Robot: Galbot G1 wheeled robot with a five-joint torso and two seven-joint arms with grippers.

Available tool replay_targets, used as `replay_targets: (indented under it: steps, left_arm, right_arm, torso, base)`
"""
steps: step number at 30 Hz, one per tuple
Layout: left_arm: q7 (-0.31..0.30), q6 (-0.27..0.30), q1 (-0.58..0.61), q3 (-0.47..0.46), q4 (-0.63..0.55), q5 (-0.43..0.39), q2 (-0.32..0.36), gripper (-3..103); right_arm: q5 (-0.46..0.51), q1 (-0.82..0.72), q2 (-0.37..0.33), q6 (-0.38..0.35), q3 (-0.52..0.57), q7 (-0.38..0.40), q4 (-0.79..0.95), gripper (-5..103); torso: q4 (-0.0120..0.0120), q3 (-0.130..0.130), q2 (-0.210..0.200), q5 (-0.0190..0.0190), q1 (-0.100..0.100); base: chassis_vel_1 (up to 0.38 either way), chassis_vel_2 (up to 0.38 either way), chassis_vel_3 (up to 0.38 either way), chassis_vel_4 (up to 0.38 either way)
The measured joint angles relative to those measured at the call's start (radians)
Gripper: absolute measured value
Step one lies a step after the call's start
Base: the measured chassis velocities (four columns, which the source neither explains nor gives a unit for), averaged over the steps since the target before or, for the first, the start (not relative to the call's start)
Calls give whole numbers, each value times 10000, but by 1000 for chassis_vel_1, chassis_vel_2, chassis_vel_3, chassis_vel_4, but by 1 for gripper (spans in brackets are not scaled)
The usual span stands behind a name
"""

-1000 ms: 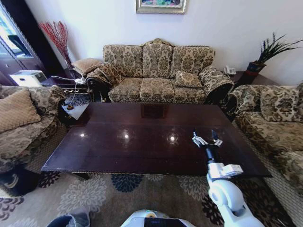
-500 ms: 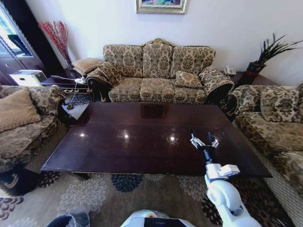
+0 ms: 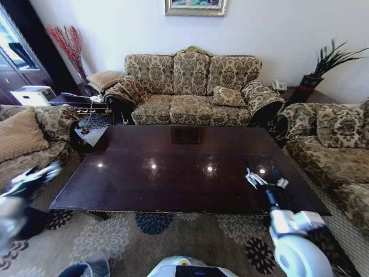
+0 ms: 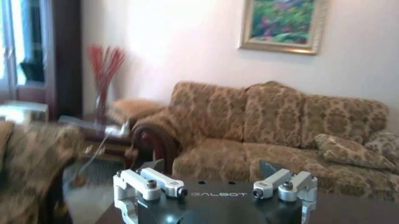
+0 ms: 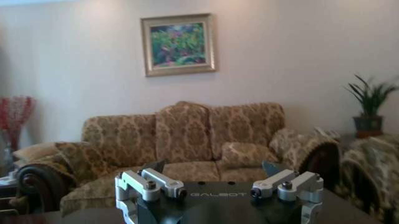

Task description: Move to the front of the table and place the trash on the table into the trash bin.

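Observation:
The table [image 3: 173, 190] is a big dark glossy wooden one, spread across the middle of the head view, with lamp glints on its top. The trash is out of view. At the bottom edge a dark round shape [image 3: 83, 269] may be the trash bin; I cannot tell. My right gripper [image 3: 260, 171] hangs open over the table's front right part with nothing in it; the right wrist view has its fingers [image 5: 153, 183] spread wide. My left gripper [image 3: 41, 172] is a blur beyond the table's left front corner, open [image 4: 212, 165] and holding nothing.
A patterned sofa [image 3: 193, 89] stands behind the table, with armchairs at the left [image 3: 29, 144] and right [image 3: 334, 150]. A small side table [image 3: 91, 135] sits at the table's far left corner. Flowered rug [image 3: 190, 231] covers the floor in front.
My right gripper has shifted right and a little nearer to me, still open. My left arm has swung up into view at the left, blurred by motion.

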Motion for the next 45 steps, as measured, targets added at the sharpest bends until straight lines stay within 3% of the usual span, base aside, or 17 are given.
replay_targets:
  steps: [2, 3, 4, 6, 8, 11, 23, 45]
  left_arm:
    - [20, -86, 83, 180, -390, 273, -277, 100]
    - [62, -143, 89, 875, -1018, 650, -639, 100]
    - [77, -170, 60, 1485, -1252, 1009, -831, 100]
    - [110, -212, 57, 1859, -1335, 1267, -928, 100]
    - [235, -590, 51, 3198, -1352, 2512, -1250, 100]
    - [265, -799, -17, 3693, -1295, 3114, -1470, 100]
    - [11, -19, 24, 2803, -2017, 2954, -2335, 100]
    - [2, 22, 47, 2789, -1951, 2933, -2401, 100]
  right_arm:
    - [-102, -74, -110, 262, -16, -235, -128, 100]
    - [-427, -417, -123, 717, -39, -376, -238, 100]
    - [-735, -663, 8, 974, -136, -374, -242, 100]
    - [-912, -761, 95, 1078, -229, -362, -235, 100]
    - [-1629, -1041, 386, 1360, -806, -217, -86, 100]
    - [-2046, -1048, 515, 1383, -1218, -94, 59, 100]
    - [-2415, -1021, 722, 1024, -1920, 159, 812, 100]
    - [-2414, -1001, 724, 1010, -1924, 173, 794, 100]
  torso:
    - [18, 0, 0, 2, 0]
    - [17, 0, 0, 9, -1]
    - [2, -1, 0, 6, -1]
    - [-2, -1, 0, 3, -2]
    - [-7, 0, 0, 1, -2]
    - [1, -1, 0, 1, -3]
    - [2, -1, 0, 2, -2]
    - [0, -1, 0, 3, -2]
  base:
    - [0, 0, 0, 0]
    - [0, 0, 0, 0]
    - [0, 0, 0, 0]
    - [0, 0, 0, 0]
    - [0, 0, 0, 0]
    - [0, 0, 0, 0]
    - [0, 0, 0, 0]
    - [0, 0, 0, 0]
